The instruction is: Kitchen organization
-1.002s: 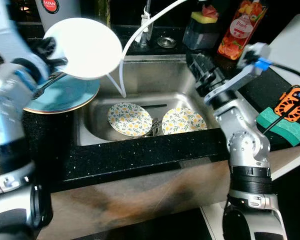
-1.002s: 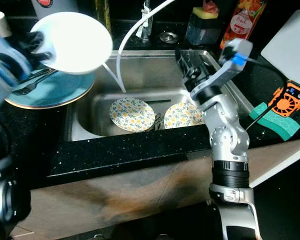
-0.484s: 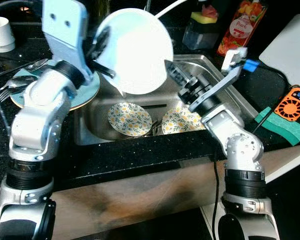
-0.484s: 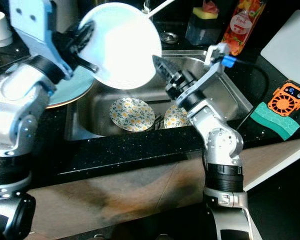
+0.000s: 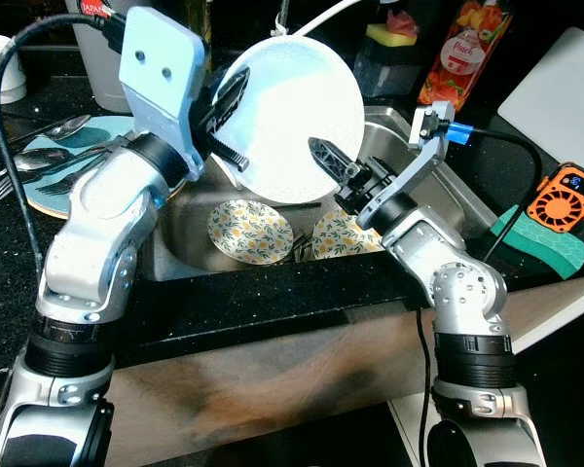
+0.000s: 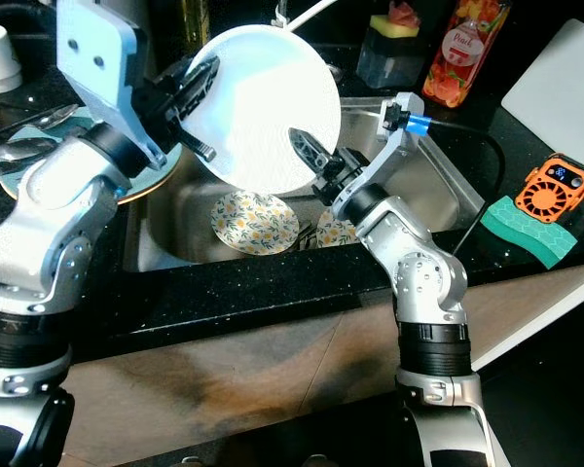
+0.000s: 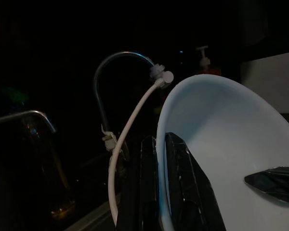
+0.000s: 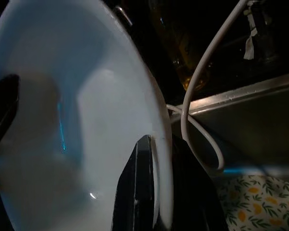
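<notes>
A white plate (image 5: 287, 117) stands tilted on edge above the sink (image 5: 175, 253). My left gripper (image 5: 232, 107) is shut on its left rim, one black finger on the face and one behind. My right gripper (image 5: 333, 165) reaches in from the right and is shut on the lower right rim, with one finger (image 5: 329, 156) lying across the plate's face. In the left wrist view the rim (image 7: 161, 144) runs between my fingers. The right wrist view shows the plate's rim (image 8: 161, 144) pinched between that gripper's two fingers.
Two floral plates (image 5: 245, 229) (image 5: 346, 233) lie in the sink under the white plate. A blue plate with cutlery (image 5: 68, 175) sits on the left counter. A white hose (image 5: 311, 15) curves from the tap. A green sponge (image 5: 540, 238) and an orange device (image 5: 565, 195) lie right.
My left arm has swung the white plate from over the blue plate to above the sink. My right gripper has moved left and closed on the plate's rim.
</notes>
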